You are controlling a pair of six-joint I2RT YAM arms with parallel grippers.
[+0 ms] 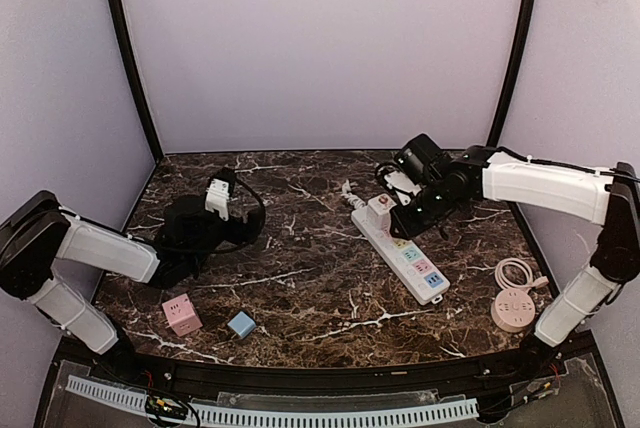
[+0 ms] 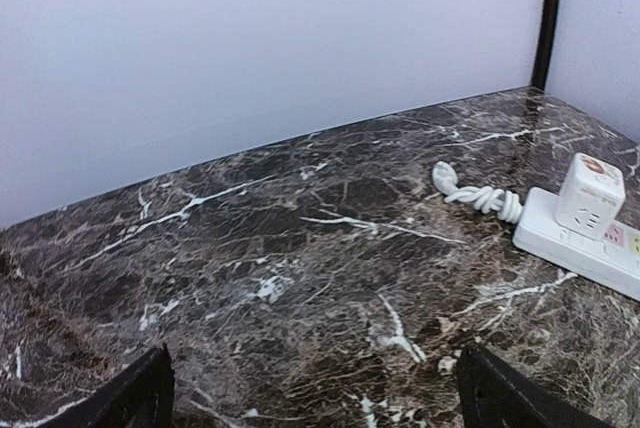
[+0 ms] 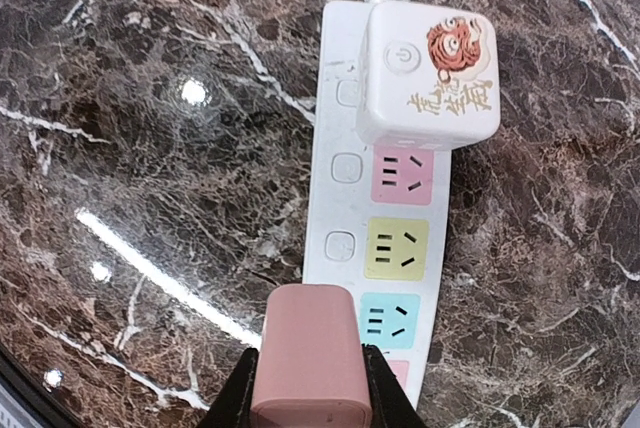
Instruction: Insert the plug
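Observation:
My right gripper [image 3: 308, 393] is shut on a pink plug [image 3: 305, 353] and holds it above the left edge of the white power strip [image 3: 345, 163], beside its blue socket [image 3: 388, 318]. A white cube adapter [image 3: 428, 73] with a red cartoon sits in the strip's far socket. The pink [image 3: 403, 175] and yellow [image 3: 396, 248] sockets are empty. In the top view the right gripper [image 1: 412, 216] hovers over the strip's far end [image 1: 410, 258]. My left gripper [image 2: 315, 398] is open and empty over bare marble, at the left [image 1: 238, 233].
A pink cube adapter [image 1: 181, 314] and a small blue cube [image 1: 241, 324] lie near the front left. A round white socket with a coiled cord [image 1: 512, 308] sits at the front right. The strip's knotted cord [image 2: 480, 196] lies behind it.

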